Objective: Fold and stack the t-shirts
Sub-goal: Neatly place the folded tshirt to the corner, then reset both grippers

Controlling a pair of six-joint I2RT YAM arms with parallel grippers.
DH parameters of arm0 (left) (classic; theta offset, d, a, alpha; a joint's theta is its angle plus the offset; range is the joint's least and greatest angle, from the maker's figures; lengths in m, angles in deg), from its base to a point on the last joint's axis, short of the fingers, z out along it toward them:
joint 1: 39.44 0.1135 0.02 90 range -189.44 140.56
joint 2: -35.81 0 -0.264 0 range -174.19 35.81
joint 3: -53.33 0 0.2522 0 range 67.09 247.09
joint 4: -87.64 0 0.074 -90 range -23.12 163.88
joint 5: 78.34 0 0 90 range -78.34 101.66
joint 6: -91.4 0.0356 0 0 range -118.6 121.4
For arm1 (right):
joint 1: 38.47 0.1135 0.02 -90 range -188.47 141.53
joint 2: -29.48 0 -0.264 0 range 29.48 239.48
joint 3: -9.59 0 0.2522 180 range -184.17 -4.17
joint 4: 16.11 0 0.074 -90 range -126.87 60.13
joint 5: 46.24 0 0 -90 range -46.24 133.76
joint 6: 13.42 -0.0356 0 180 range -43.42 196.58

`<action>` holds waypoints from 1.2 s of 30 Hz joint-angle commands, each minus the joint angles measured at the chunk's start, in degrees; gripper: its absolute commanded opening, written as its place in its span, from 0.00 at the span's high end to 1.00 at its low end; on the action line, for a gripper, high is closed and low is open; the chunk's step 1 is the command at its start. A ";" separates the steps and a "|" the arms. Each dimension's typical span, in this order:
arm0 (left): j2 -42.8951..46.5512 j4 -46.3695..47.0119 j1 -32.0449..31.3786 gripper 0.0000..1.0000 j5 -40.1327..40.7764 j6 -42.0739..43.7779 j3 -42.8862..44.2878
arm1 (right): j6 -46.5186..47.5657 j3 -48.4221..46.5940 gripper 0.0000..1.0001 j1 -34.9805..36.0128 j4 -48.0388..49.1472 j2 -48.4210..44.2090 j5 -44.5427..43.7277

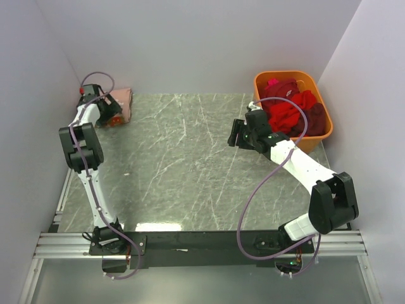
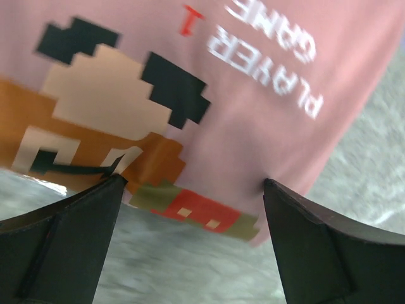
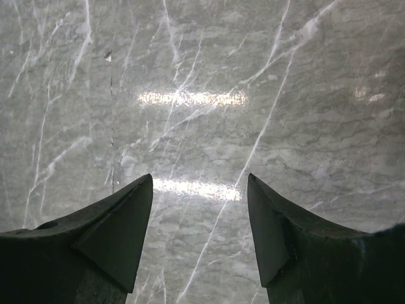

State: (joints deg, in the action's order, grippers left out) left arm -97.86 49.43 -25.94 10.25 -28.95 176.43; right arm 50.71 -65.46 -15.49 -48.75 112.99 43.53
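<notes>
Three pale walls [image 1: 190,44] enclose the marbled table [image 1: 183,164] and pink t-shirt [image 1: 124,100].

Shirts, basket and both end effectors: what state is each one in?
Pink t-shirt: flat on table, print up.
Orange basket: upright, full.
Red t-shirts: crumpled inside it.
Left end effector: open, at pink t-shirt's edge.
Right end effector: open, empty, over bare table.

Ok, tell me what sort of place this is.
Probably a robot test cell, not a home: plain white panels box in a marble-look table, the left arm and right arm are bolted to an aluminium frame at its near edge, and an orange basket holds t-shirts.
</notes>
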 commanded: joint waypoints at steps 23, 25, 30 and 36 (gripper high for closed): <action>38.89 2.38 -12.67 0.01 9.38 -5.76 -27.84 | -1.20 4.95 0.28 -0.39 4.28 -11.07 -3.46; 46.78 5.63 -19.34 0.01 11.33 -7.17 -35.63 | -1.29 6.36 0.27 -0.39 5.24 -12.92 -4.68; 58.86 10.21 -27.99 0.01 19.06 -12.27 -48.41 | -2.08 12.51 0.23 -0.39 11.13 -18.55 -9.17; 67.04 13.99 -32.13 0.01 16.88 -13.33 -56.68 | -2.96 16.64 0.23 -0.31 12.72 -21.19 -10.31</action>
State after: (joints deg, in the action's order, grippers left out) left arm -32.81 59.40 -56.85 25.44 -40.32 122.38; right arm 48.90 -50.12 -15.60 -39.57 93.42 36.34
